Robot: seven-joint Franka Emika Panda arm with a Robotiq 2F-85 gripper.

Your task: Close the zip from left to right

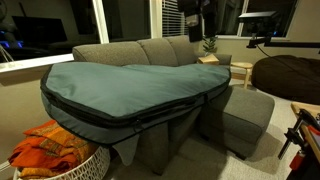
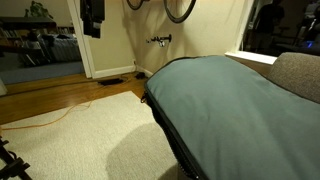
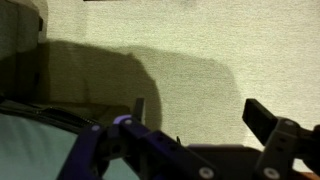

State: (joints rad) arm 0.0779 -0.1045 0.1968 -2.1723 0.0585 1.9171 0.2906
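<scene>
The huge teal-grey padded bag (image 1: 130,80) lies across the grey sofa (image 1: 150,52). The zip (image 1: 130,118) is the dark line along its black-trimmed front edge, and it also runs down the bag's near edge in an exterior view as the zip (image 2: 165,125). My gripper (image 3: 200,115) is open with nothing between its two dark fingers (image 3: 268,120). It hangs high, well clear of the bag, over pale carpet. The wrist view shows a corner of the bag (image 3: 30,150) with its black trim at the lower left. In both exterior views the gripper (image 1: 196,25) (image 2: 92,18) is a dark shape near the top.
A white basket of orange cloth (image 1: 55,150) stands by the sofa's front corner. A grey ottoman (image 1: 245,110) and a brown beanbag (image 1: 285,75) are beyond the bag's other end. A cream rug (image 2: 70,130) covers the floor beside the bag, and a bicycle wheel (image 2: 180,10) hangs on the wall.
</scene>
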